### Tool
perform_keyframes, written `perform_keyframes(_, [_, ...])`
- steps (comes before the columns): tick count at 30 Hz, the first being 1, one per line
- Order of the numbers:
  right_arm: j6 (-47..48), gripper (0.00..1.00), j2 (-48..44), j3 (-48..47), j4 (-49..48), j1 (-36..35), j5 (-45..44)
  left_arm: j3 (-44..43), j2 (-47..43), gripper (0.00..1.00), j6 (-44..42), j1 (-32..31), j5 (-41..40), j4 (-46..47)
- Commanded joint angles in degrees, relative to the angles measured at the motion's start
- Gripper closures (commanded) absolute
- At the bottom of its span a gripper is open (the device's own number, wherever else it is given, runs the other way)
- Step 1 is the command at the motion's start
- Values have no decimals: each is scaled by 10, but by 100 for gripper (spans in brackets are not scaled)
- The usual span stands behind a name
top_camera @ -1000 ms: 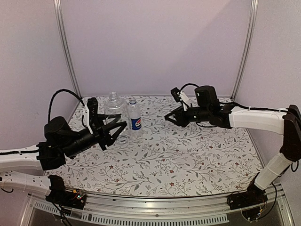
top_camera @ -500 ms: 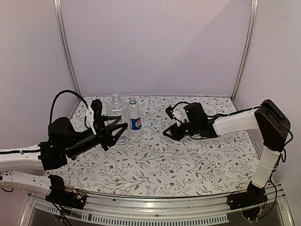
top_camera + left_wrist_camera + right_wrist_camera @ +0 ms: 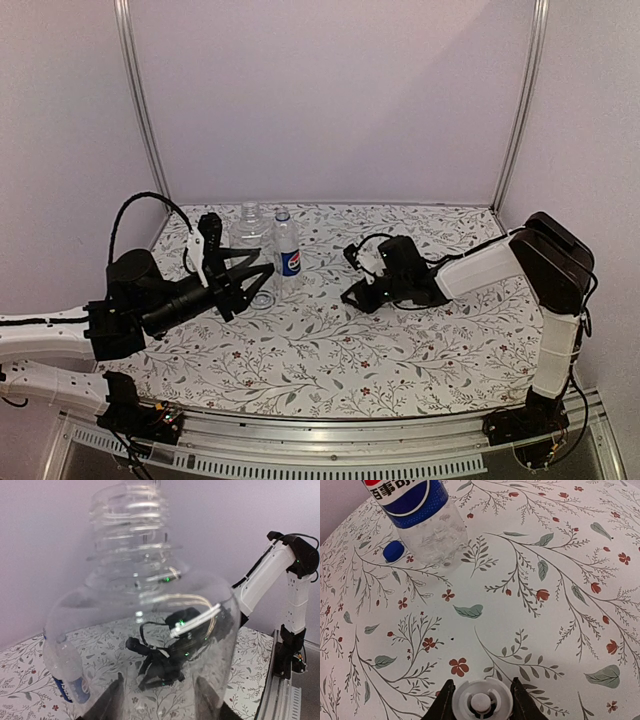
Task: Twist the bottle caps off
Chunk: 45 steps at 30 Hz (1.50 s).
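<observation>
Low over the middle of the tabletop (image 3: 400, 350), has swung the right arm (image 3: 470, 268) down and leftward from its raised pose of a second ago. Carries the pale cap (image 3: 482, 700) clenched in the right jaws, inner side toward the wrist camera. Keeps the left jaws clamped round the lower body of the shorter bottle (image 3: 145, 630), upright at the back left, neck threads bare and open. Shows no change in that grip that can be made out. Leaves the blue cap (image 3: 393, 550) lying flat on the tabletop just beside the foot of the Pepsi bottle (image 3: 427, 525), apart from it.

Suggests both caps are off and the unscrewing is done. Leaves only setting the pale cap down and putting down the shorter bottle.

Offers plenty of bare tabletop below and to the right of the right jaws for a drop. Calls for care ahead on the left, toward the Pepsi bottle and blue cap. Holds the shorter bottle up in the air, well apart from the Pepsi bottle, so probably needs no straight backward pull of the left jaws to spare the Pepsi bottle a knock. Keeps the back wall (image 3: 330, 100) and frame posts (image 3: 519, 110) well apart from both sets of jaws.
</observation>
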<state>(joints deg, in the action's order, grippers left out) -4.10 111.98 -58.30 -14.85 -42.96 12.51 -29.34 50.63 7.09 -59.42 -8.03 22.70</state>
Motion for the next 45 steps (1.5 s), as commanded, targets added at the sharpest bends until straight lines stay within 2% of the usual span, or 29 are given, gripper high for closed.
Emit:
perform_keyframes(1, [4, 74, 18, 6, -35, -13, -35, 1, 2, 55, -7, 8, 0, 9])
perform_keyframes(14, [11, 65, 39, 20, -40, -28, -62, 6, 6, 54, -8, 8, 5, 15])
perform_keyframes(17, [10, 61, 39, 24, -41, -28, -63, 6, 6, 54, -8, 7, 5, 15])
perform_keyframes(26, [4, 22, -23, 35, -4, -28, -71, 10, 4, 53, -15, 7, 1, 7])
perform_keyframes(31, [-2, 2, -131, 31, 48, -28, -24, 7, 24, 52, -23, 8, -1, -8])
perform_keyframes(38, [13, 1, -271, -39, 170, -29, 58, -10, 62, 52, -21, 7, 8, -13])
perform_keyframes(45, [11, 1, -330, -121, 223, -36, 134, -29, 105, 51, -28, 2, 23, -7])
